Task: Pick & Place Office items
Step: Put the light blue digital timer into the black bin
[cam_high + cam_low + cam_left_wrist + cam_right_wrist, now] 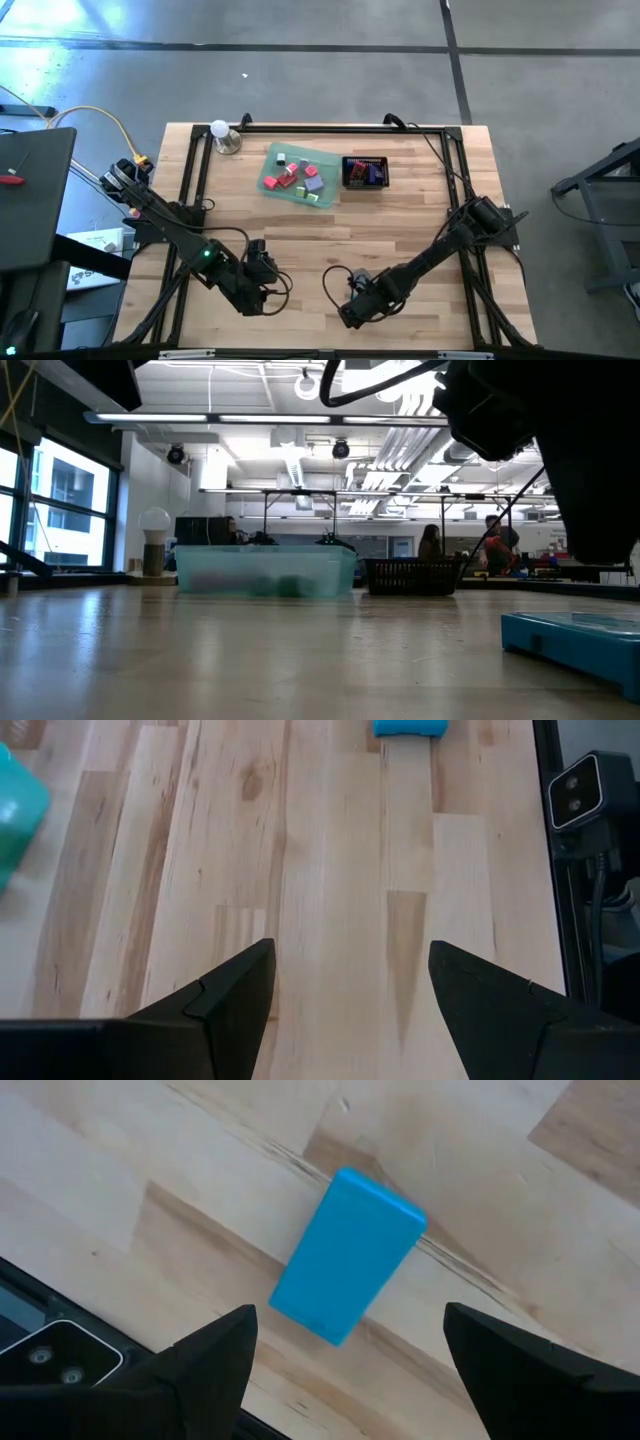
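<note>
Both my grippers hover at the table's near edge, left gripper [350,1010] and right gripper [350,1380] spread, holding nothing. A blue block [347,1256] lies beneath the right. Most office items [297,177] sit in the tray [322,159], some in the basket [364,173]; sorting looks unfinished.

Left arm: extended from the table's left side and folded inward toward the near edge; left gripper [350,995] held well above the tabletop, fingers [235,990] spread wide apart with nothing between them. Right arm: extended from the right side, angled inward and down toward the near edge; right gripper [345,1355] held low, fingers [215,1350] likewise parted and empty.
</note>
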